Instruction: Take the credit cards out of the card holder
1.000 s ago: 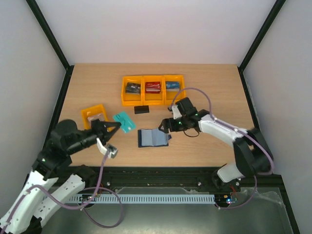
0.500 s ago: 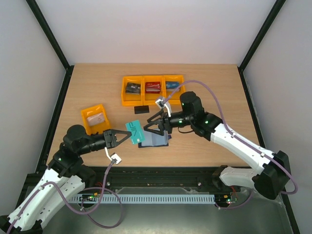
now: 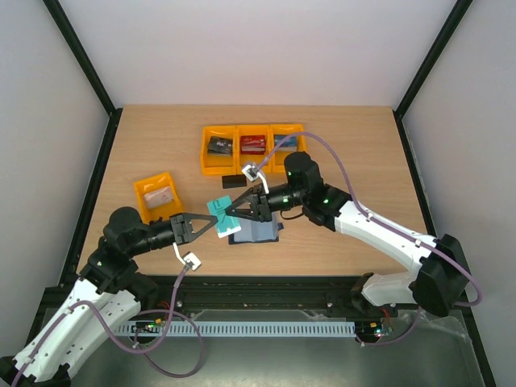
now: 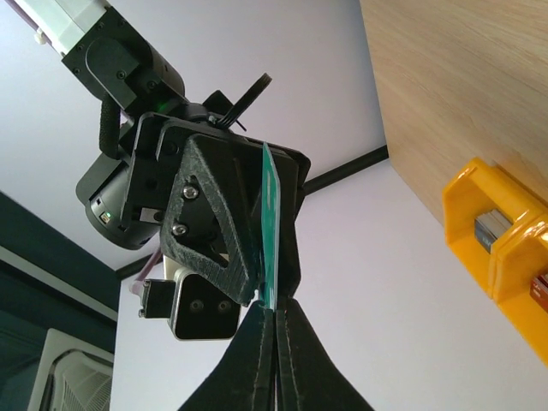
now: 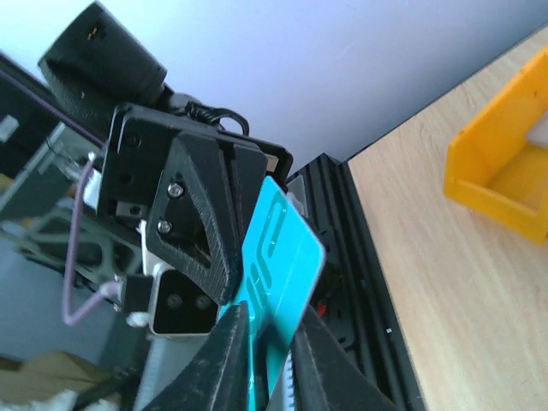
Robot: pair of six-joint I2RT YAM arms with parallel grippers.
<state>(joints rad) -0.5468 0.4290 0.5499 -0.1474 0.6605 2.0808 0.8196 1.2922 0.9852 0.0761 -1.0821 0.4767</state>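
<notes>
A teal green credit card (image 3: pixel 222 216) hangs in the air between both grippers, just left of the dark navy card holder (image 3: pixel 256 231), which lies open on the table. My left gripper (image 3: pixel 211 225) is shut on the card's near edge; in the left wrist view the card (image 4: pixel 272 223) shows edge-on above that gripper (image 4: pixel 276 308). My right gripper (image 3: pixel 230 210) meets it from the right. In the right wrist view its jaws (image 5: pixel 272 317) stand close on either side of the card (image 5: pixel 287 248). A black credit card (image 3: pixel 234 181) lies flat behind the holder.
A row of three orange bins (image 3: pixel 254 168) with small items stands at the back centre. A single orange bin (image 3: pixel 143 187) sits at the left, also seen in the right wrist view as the orange bin (image 5: pixel 505 180). Black frame posts bound the table.
The left gripper held the teal card almost still in the air beside the holder. The right gripper swung left, met the card and closed its jaws around it.
</notes>
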